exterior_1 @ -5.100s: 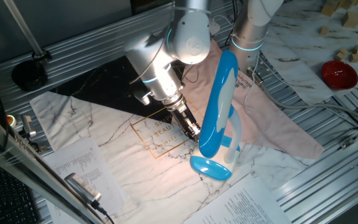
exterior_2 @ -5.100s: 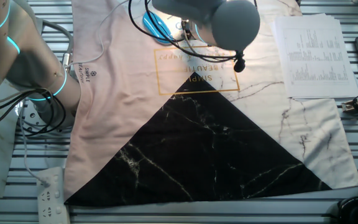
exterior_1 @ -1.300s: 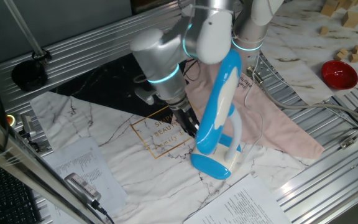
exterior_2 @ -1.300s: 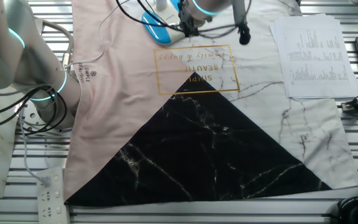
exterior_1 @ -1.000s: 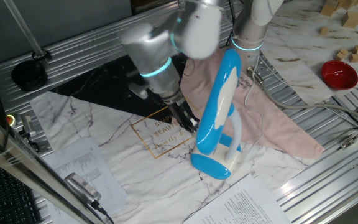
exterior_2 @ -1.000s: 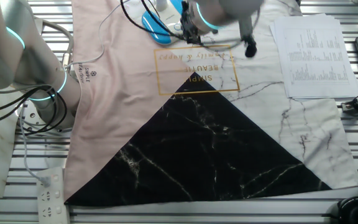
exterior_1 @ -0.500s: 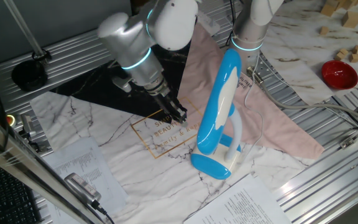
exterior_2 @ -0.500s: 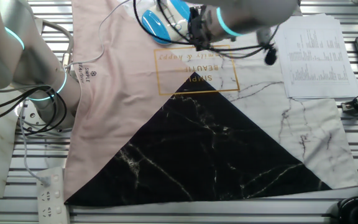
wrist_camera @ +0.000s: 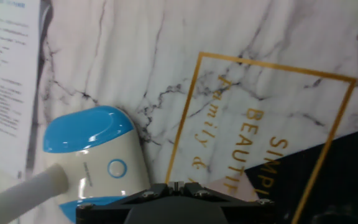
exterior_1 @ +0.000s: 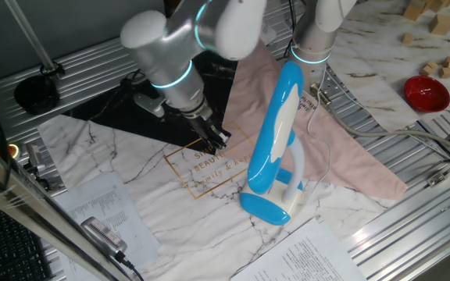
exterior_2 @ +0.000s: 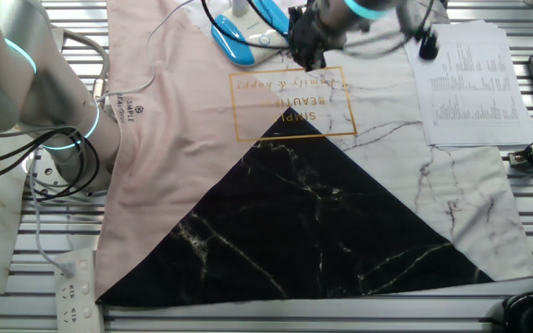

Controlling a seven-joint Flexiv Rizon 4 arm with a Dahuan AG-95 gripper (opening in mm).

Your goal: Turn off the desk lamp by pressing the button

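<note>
Above the desk (exterior_1: 116, 195), the pincer (exterior_1: 216, 140) hangs beside the desk lamp (exterior_1: 274, 148), well apart from its round button (wrist_camera: 116, 168); it is closed and empty.

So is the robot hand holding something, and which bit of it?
No, nothing is held. The gripper hangs over the printed cloth, apart from the lamp, and nothing sits at its fingertips. The lamp stands on its own.
</note>
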